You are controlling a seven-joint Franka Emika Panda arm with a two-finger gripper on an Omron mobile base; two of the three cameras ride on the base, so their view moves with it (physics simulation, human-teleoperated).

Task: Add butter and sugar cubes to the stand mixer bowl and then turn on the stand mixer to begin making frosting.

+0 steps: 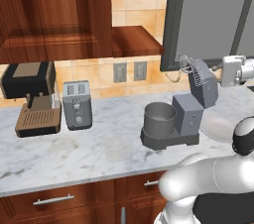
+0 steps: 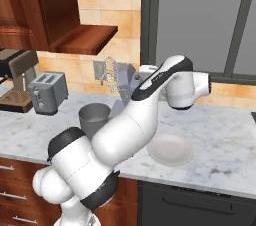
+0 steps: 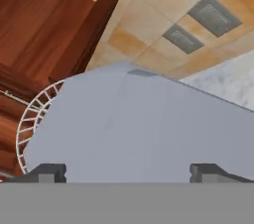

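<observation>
One slate-grey boxy stand mixer [image 1: 191, 111], head tilted back, wire whisk [image 1: 188, 65] exposed; one cylindrical metal bowl [image 1: 159, 117]; my gripper [image 3: 128, 171] spread wide.

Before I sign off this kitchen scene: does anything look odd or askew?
The slate-grey boxy stand mixer has its head tilted back, wire whisk up in the air, clear of the grey metal bowl. The open pincer is right at the head. Nothing looks spilled.

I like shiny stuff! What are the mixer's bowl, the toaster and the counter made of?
The bowl looks like dull grey metal, smooth and even in colour. The toaster looks like brushed silver metal with a pale sheen. The counter looks like polished marble or stone: white with grey veins. It is all rendered, so these are guesses.
</observation>
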